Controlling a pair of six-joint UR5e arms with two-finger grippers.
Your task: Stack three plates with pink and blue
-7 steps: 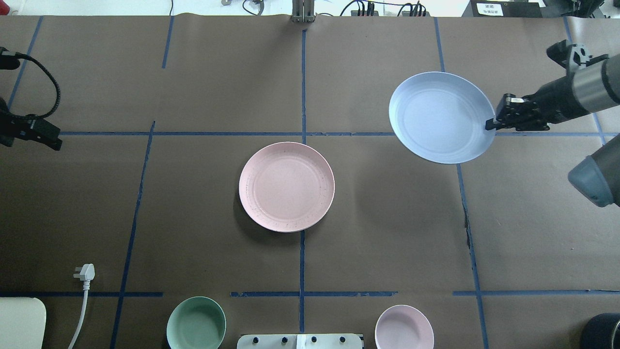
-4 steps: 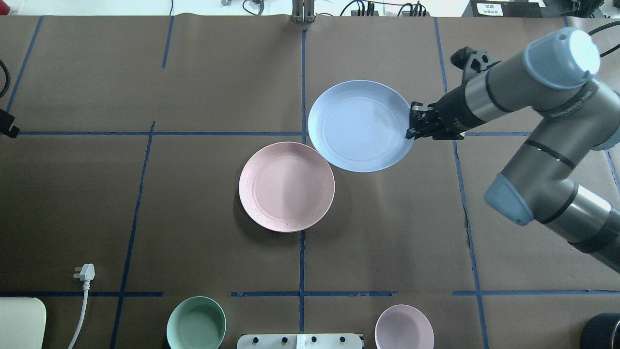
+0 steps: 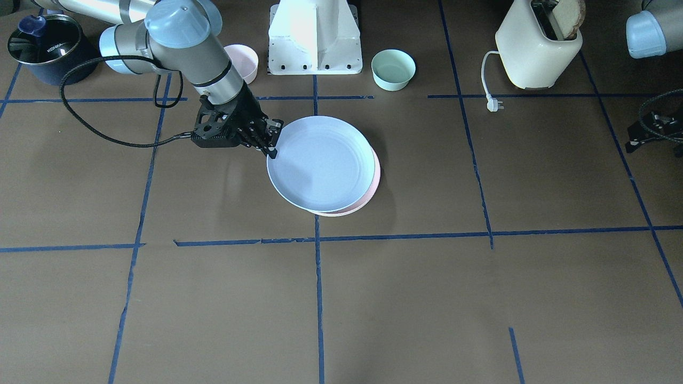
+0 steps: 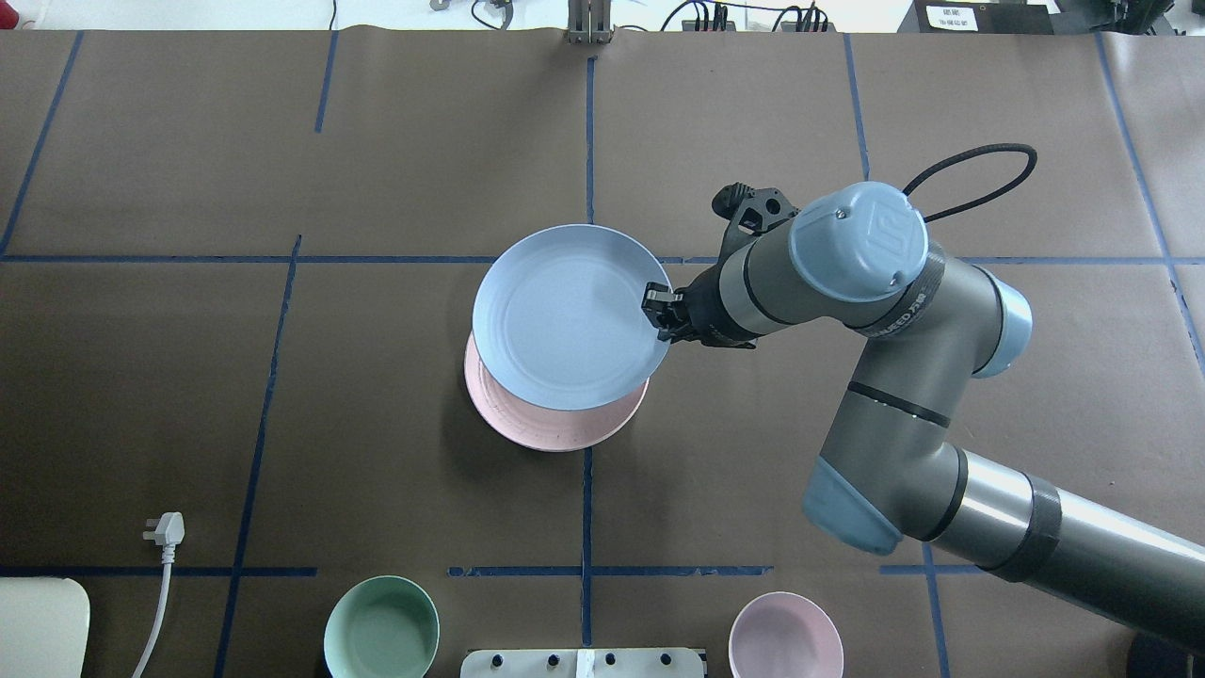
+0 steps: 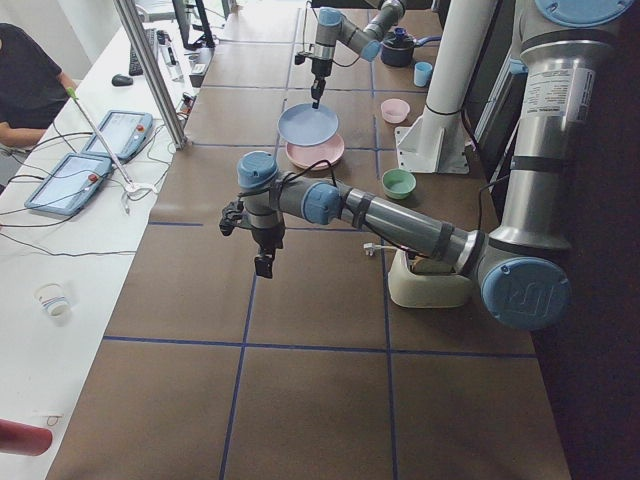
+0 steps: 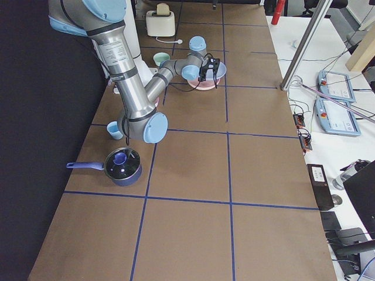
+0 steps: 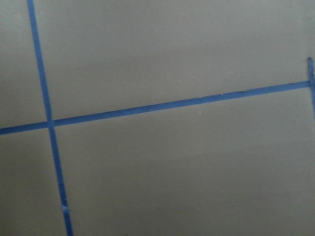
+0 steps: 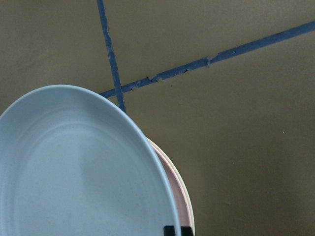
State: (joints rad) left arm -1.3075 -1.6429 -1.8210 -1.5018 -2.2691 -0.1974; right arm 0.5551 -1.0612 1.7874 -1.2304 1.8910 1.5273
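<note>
My right gripper (image 4: 656, 311) is shut on the rim of the light blue plate (image 4: 565, 320) and holds it a little above the pale pink plate (image 4: 555, 426), overlapping most of it. The front view shows the same: gripper (image 3: 271, 144), blue plate (image 3: 320, 162), pink plate's rim (image 3: 374, 184). In the right wrist view the blue plate (image 8: 74, 172) covers the pink one (image 8: 178, 192), and a thin pale edge shows under the pink rim. No cream plate shows clearly. My left gripper (image 3: 659, 133) hangs over bare table at the left end. It is open.
A small mint-green bowl (image 4: 381, 628) and a small pink bowl (image 4: 786, 636) stand by the robot's base (image 3: 315, 37). A cream toaster (image 3: 539, 45) with its plug (image 4: 165, 529) is on the robot's left. A dark pot (image 3: 45, 48) is on its right.
My right arm has carried the blue plate from the far right leftward and over the pink plate. The left gripper has left the overhead view.
</note>
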